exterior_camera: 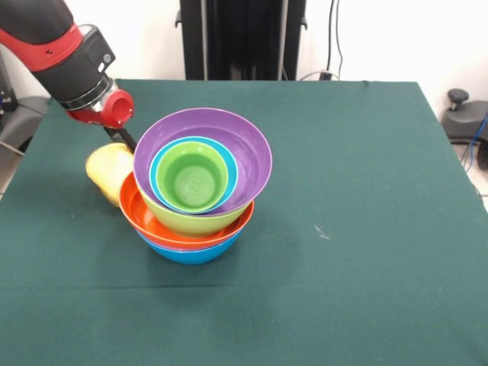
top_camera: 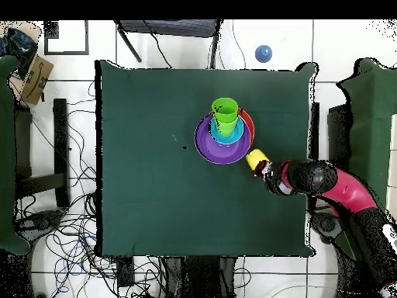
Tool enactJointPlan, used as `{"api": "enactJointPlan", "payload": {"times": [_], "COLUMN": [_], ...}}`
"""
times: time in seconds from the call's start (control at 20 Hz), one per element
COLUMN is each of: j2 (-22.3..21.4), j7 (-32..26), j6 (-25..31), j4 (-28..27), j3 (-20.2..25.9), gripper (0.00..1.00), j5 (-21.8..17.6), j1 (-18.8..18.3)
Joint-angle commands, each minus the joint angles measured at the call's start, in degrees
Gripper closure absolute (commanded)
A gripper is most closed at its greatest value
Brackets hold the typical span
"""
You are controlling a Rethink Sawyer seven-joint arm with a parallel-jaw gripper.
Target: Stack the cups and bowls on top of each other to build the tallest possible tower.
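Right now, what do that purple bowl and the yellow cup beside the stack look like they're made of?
The purple bowl looks like glossy plastic: thin rim, smooth walls catching light. The yellow cup seems plastic too, smooth but duller, with a soft sheen. The look alone can't confirm either.

From my seat, the tower stands alone mid-table; green cloth lies open across the wide side away from the arm and in front. The tight spot is beside the stack, where the pale yellow cup lies just against the orange bowl, under my arm.
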Motion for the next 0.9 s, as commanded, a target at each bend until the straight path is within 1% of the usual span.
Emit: {"api": "enactJointPlan", "payload": {"times": [0.05,0.4,0.6,0.7,0.9], "j2": [0.3,0.7,-0.3,-1.8,-8.3], "j7": [-16.8,-16.3,-15.7,-14.7,-12.2], "j6": [-0.2,0.1,0.3,0.6,2.9], "j4": [-1.7,-1.0,-0.2,0.7,4.1], "j3": [2.3,2.5,2.5,2.4,2.5], "gripper": [1.0,1.0,1.0,1.0,1.0], "j5": [-4.3,-4.3,-4.2,-3.9,-2.5], "j1": [1.0,0.4,0.1,0.2,0.4]}}
